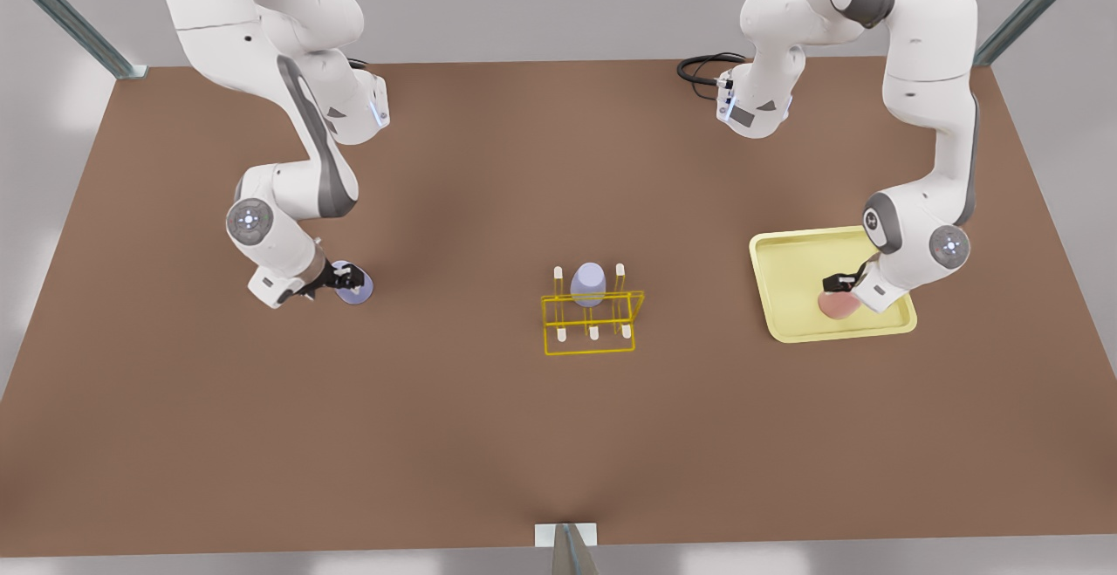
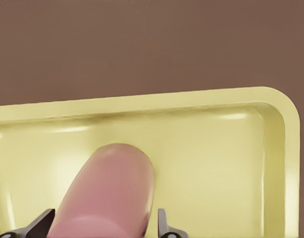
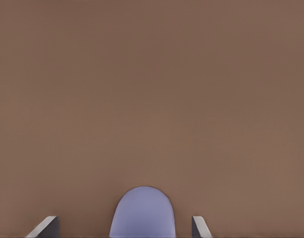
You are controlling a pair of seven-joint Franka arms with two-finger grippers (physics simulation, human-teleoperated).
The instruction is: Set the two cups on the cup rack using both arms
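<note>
Two arms reached down from the far edge of the brown table (image 1: 489, 435), each bent sharply at the elbow with its wrist low. The left gripper (image 1: 839, 285), on the front view's right, hung over the pale-yellow tray (image 1: 790, 248), its forearm slanting down from above. The pink cup (image 2: 110, 191) stood upside down in the tray between the two open fingers (image 2: 164, 225), its closed base pointing up toward the wrist; a small gap showed on each side, so the fingers stood apart and not yet clamped. In the front view the wrist covered part of that cup.

The right gripper (image 1: 347, 278), on the front view's left, sat low over the lavender cup (image 3: 142, 213) resting on the bare table. Its fingers (image 3: 199, 228) straddled the cup, wide apart, with clear space on both sides. Only the cup's rounded end showed from the wrist; the rest was cut off.

Well apart from both grippers, midway between them, the yellow wire rack (image 1: 590, 324) held another lavender cup (image 1: 588, 284) upside down over a rear peg.
</note>
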